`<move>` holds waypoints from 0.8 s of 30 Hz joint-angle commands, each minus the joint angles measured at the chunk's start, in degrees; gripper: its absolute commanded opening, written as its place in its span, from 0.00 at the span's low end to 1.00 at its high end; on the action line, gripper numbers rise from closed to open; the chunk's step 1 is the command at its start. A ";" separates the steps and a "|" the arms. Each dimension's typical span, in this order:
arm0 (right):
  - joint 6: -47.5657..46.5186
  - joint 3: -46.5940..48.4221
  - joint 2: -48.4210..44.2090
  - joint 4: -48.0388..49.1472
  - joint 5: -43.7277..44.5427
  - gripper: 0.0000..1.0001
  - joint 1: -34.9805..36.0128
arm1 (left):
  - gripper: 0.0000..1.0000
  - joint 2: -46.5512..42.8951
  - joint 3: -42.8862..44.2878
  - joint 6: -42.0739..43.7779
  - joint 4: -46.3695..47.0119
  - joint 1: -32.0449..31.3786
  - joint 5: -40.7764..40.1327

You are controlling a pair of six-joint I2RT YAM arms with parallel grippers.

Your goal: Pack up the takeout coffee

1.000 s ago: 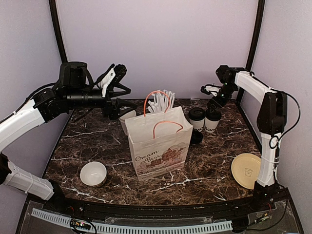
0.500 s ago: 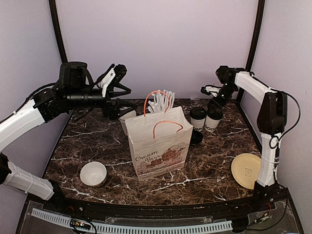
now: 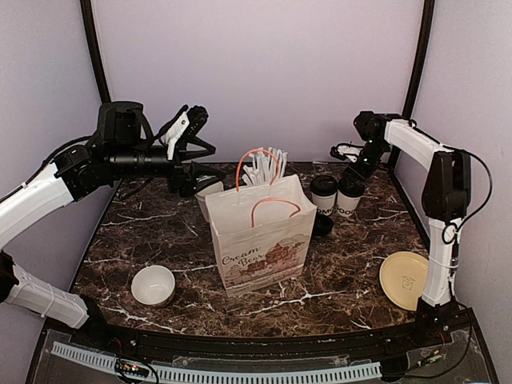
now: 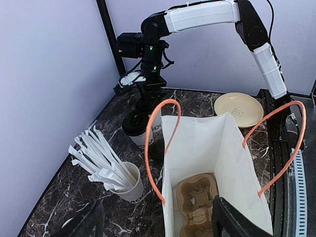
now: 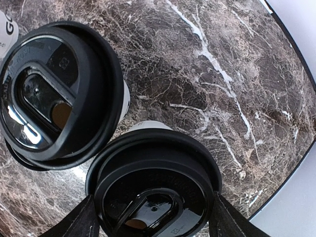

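Observation:
Two takeout coffee cups with black lids stand side by side behind the bag's right: the left cup (image 3: 323, 194) (image 5: 59, 94) and the right cup (image 3: 350, 197) (image 5: 155, 190). My right gripper (image 3: 357, 170) hangs right over the right cup, closed on its lid, with a finger (image 5: 79, 222) on each side. The white paper bag (image 3: 260, 236) with orange handles stands open at mid-table, with a brown cardboard cup carrier (image 4: 197, 200) on its floor. My left gripper (image 3: 190, 180) is open and empty, hovering by the bag's back left corner, looking down into it.
A white cup full of white straws (image 3: 210, 192) (image 4: 121, 185) stands behind the bag's left. A low white bowl (image 3: 153, 285) sits front left. A beige plate (image 3: 404, 280) lies front right. A small black object (image 3: 322, 226) lies beside the bag's right side.
My right gripper has sunk slightly over the right coffee cup. The left arm, bag and cups have not visibly moved.

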 commanded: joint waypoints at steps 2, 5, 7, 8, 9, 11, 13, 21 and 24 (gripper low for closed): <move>-0.03 -0.48 -2.01 -0.62 1.70 0.65 0.32 | 0.77 0.00 -0.33 0.31 0.80 0.10 1.15; -0.48 -1.27 -4.61 -0.58 3.47 0.63 0.12 | 0.77 0.51 0.22 0.30 0.70 0.10 0.93; -0.62 -2.01 -6.93 -0.61 3.08 0.61 -0.34 | 0.77 1.16 1.38 0.26 -0.25 0.07 0.40; -0.70 -2.32 -8.43 -0.59 2.62 0.61 -0.52 | 0.77 1.47 1.96 0.18 -1.26 0.06 0.09; -0.89 -2.67 -9.91 -0.58 2.12 0.60 -0.70 | 0.77 2.04 3.32 0.07 -1.90 0.05 -0.74; -1.35 -3.81 -13.52 -0.24 1.06 0.60 -0.91 | 0.77 3.19 5.29 -0.19 -3.81 0.10 -2.50; -1.60 -5.43 -17.56 0.93 0.16 0.60 -1.00 | 0.78 4.32 6.95 -0.24 -5.59 0.04 -3.64; -6.85 -9.50 -32.67 -0.03 -9.86 0.60 1.38 | 0.78 10.45 12.17 -1.55 -7.04 -0.02 -1.03; -8.14 -12.14 -38.61 0.66 -13.01 0.61 4.90 | 0.78 13.42 14.30 -1.33 -6.99 0.04 1.99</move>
